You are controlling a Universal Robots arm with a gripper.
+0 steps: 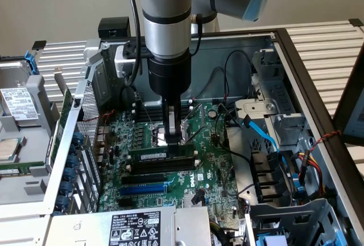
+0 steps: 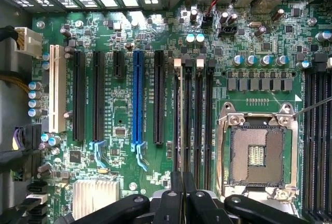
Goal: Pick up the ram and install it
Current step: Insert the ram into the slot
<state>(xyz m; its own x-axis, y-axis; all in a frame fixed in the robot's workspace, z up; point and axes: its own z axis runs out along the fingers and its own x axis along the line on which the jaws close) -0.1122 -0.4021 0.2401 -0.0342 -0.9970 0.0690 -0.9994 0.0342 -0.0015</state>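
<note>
The ram (image 1: 161, 155), a green stick with black chips and a white label, is held on edge by my gripper over the black memory slots, on the side away from the CPU socket (image 1: 165, 135). It looks level, with a latch at each end. My gripper (image 1: 175, 141) hangs straight down over its middle, fingertips reaching down over the top edge, gripping it. In the wrist view the gripper (image 2: 182, 189) has its two thin fingers (image 2: 176, 193) closed on the ram, in line with the row of memory slots (image 2: 199, 120).
The open PC case (image 1: 296, 58) surrounds the motherboard (image 1: 210, 166). A blue expansion slot (image 1: 145, 188) lies beyond two bare black slots. Blue and black cables (image 1: 264, 138) and drive bays stand at the exterior view's right. A power supply (image 1: 133, 228) sits in front.
</note>
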